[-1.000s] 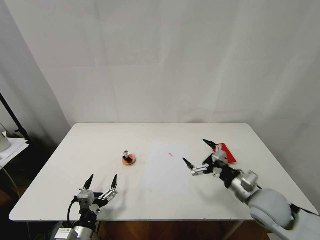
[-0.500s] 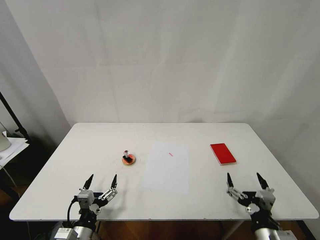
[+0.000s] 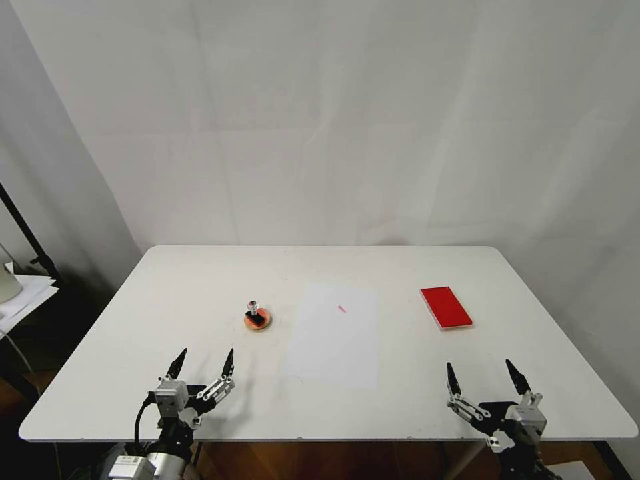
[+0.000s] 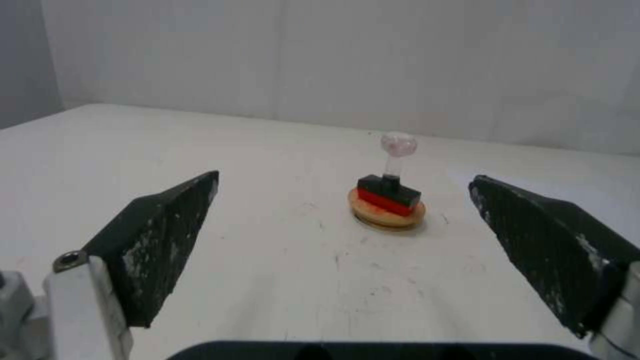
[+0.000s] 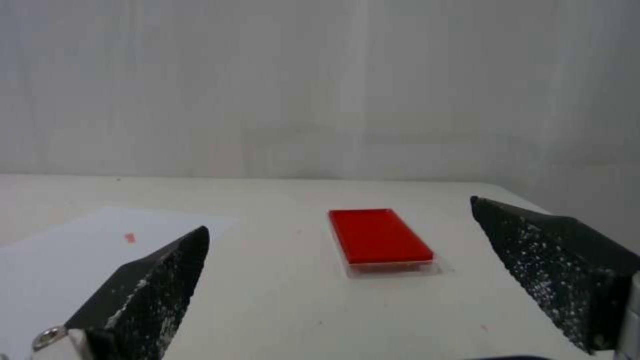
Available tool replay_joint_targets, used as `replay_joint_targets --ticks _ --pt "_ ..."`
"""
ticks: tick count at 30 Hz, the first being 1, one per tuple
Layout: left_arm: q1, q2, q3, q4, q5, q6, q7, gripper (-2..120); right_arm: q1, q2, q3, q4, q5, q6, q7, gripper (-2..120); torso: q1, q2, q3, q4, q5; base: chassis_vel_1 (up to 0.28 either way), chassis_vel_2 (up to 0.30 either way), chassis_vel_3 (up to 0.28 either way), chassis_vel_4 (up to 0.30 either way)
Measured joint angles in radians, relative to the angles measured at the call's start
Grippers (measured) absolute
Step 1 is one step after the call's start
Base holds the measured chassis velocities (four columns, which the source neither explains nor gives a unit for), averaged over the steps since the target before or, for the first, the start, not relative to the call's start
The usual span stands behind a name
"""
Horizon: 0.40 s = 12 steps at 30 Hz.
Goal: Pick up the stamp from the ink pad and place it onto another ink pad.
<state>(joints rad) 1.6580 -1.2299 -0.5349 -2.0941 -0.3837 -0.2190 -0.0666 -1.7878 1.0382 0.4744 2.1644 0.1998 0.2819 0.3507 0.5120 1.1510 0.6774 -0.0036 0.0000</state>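
The stamp point(image 3: 253, 308), a black base with a shiny round knob, stands upright on the round orange-red ink pad point(image 3: 259, 323) left of the table's centre. The flat red rectangular ink pad point(image 3: 446, 307) lies bare at the right. My left gripper point(image 3: 206, 353) hovers open at the front left, well short of the round pad. Its wrist view shows the stamp point(image 4: 390, 187) on the disc point(image 4: 371, 211) ahead of the left gripper point(image 4: 344, 179). My right gripper point(image 3: 479, 367) stands open at the front right. The red pad point(image 5: 377, 235) lies some way ahead of the right gripper point(image 5: 339, 215).
A white sheet of paper point(image 3: 333, 337) with a small red stamp mark point(image 3: 341, 309) lies between the two pads. The white table point(image 3: 333, 430) ends just behind both grippers. A dark stand and papers are off the table's left side.
My right arm has drawn back from beside the red rectangular pad to the table's front right edge, still open. The left gripper and the stamp have not moved.
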Motion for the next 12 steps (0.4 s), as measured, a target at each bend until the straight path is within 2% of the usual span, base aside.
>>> replay_joint_targets --ticks 12 --pt "0.0 0.0 0.0 0.0 0.0 0.0 0.0 100 0.005 -0.003 -0.002 0.0 0.01 -0.002 -0.011 100 0.0 0.0 0.0 -0.0001 0.0 0.0 0.0 0.0 0.0"
